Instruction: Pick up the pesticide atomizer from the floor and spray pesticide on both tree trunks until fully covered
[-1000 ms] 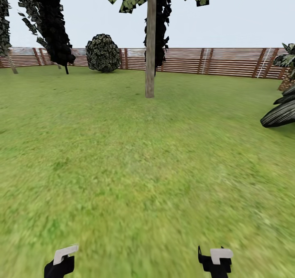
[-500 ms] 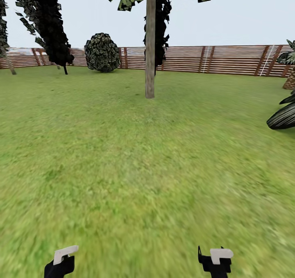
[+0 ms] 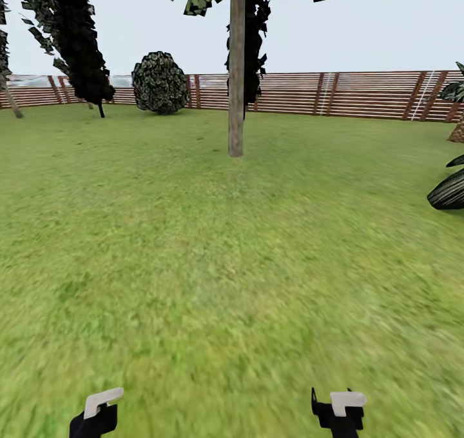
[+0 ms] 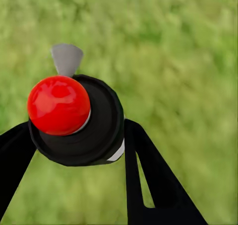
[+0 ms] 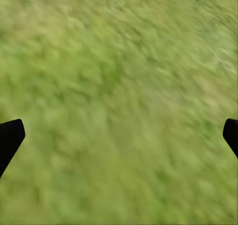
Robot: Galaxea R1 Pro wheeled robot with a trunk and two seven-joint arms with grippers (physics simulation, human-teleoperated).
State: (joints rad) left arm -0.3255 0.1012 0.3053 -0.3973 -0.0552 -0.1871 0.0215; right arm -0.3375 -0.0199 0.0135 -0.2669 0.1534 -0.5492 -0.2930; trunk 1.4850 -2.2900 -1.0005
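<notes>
Head view: a wide grass floor [image 3: 212, 251] runs to a brown slatted fence [image 3: 361, 93]. One tree trunk [image 3: 236, 70], pale, thick and upright, stands ahead of the robot out in the lawn, well short of the fence, its long axis vertical, leaf patches at its top. A black conifer [image 3: 71, 31] and a round bush [image 3: 160, 82] stand at the fence toward the far left corner; dark striped foliage [image 3: 449, 189] sits at the right edge.

Left wrist view: the left gripper [image 4: 74, 135] clasps the pesticide atomizer [image 4: 84, 120], a black round body with a red knob and a grey nozzle, seen end-on with its long axis toward the camera. No label is readable.

Right wrist view: the right gripper [image 5: 119, 135] hangs over grass, its black fingers [image 5: 10, 138] spread wide, holding nothing.
</notes>
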